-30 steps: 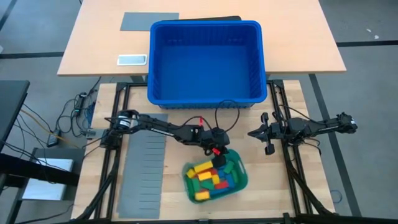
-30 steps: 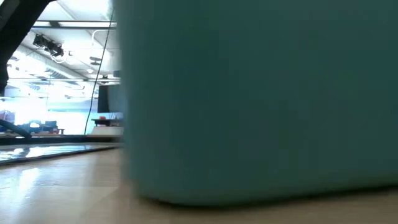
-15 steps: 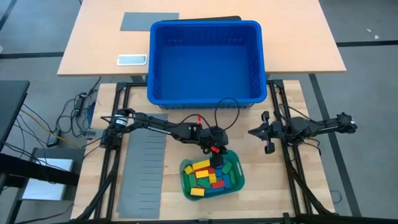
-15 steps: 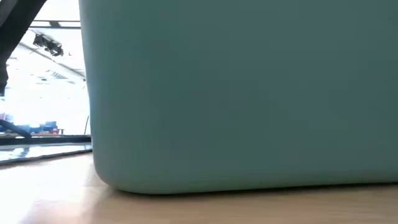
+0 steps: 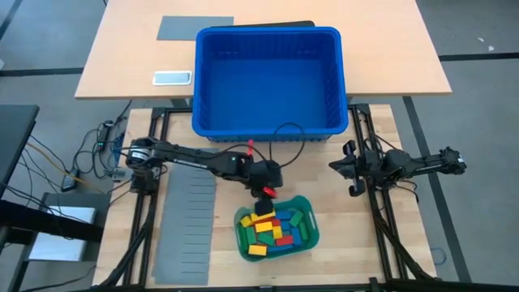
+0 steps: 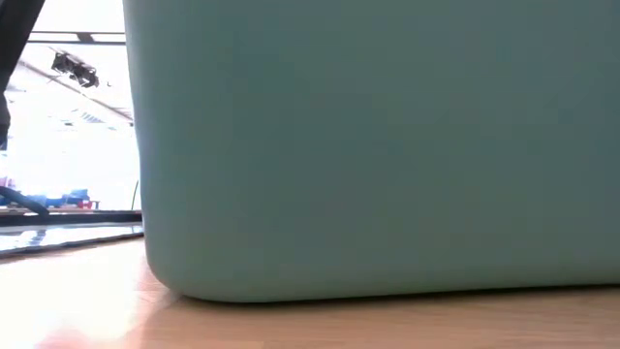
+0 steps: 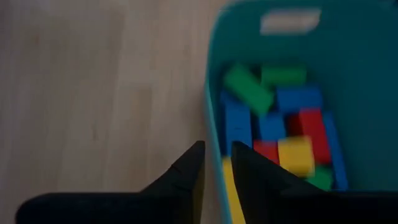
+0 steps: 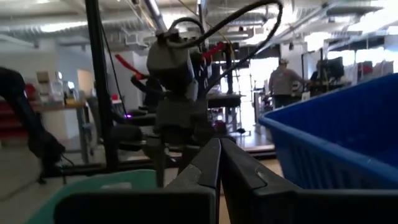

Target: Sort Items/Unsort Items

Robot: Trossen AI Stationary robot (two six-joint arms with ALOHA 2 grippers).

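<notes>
since the earlier frames the teal tray [image 5: 312,235] has been shifted and squared up, and now sits at about 6 o'clock on the table; the left gripper [image 5: 266,195] has pulled back from above the blocks to the tray's 11 o'clock edge.

left to right: the grey divider sheet [image 5: 185,227] lies flat at 8 o'clock, no blocks on it. the left gripper hangs at the tray rim; in its wrist view the fingers [image 7: 186,171] stand slightly parted with the tray wall between them, and whether they press on the rim i cannot tell. the blocks [image 5: 274,230], red, yellow, green and blue, all lie mixed inside the tray. the right gripper [image 5: 354,169] waits at 3 o'clock, jaws closed and empty. the blue bin [image 5: 345,81] stands at 12 o'clock.

judgement: the tray has been repositioned only; sorting has not begun, as every block remains in the tray.
</notes>
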